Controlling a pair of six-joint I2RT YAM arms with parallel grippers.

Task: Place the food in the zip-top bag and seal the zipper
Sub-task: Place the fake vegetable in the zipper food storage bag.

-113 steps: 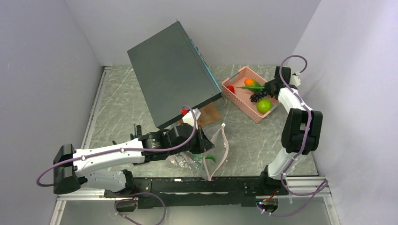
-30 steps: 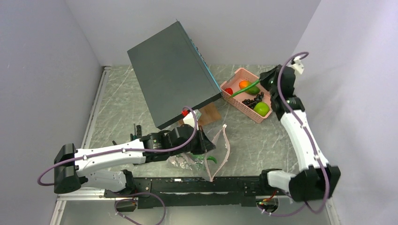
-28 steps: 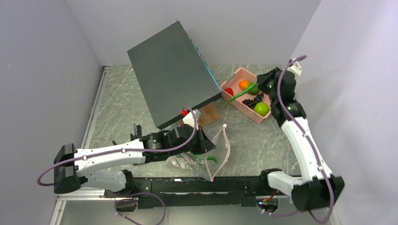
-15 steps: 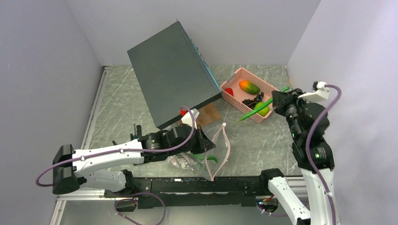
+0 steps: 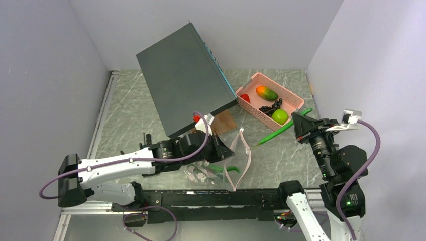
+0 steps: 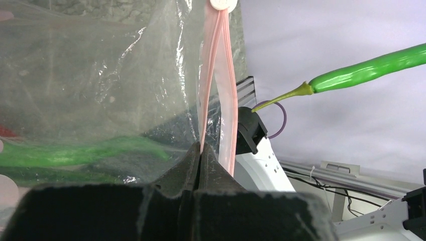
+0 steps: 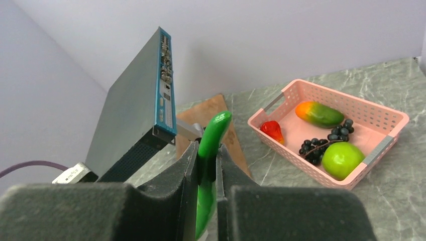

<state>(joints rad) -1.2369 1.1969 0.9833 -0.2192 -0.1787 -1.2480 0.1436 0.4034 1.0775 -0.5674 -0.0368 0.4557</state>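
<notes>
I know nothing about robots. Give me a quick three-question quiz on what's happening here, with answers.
1. True or false: the right gripper holds a long green pod.
2. Which lies in the pink basket? A mango; B banana; C spoon.
3. Fill in: the left gripper pinches the zip-top bag by its zipper, a pale ____ strip.
Key: 1 true; 2 A; 3 pink.
</notes>
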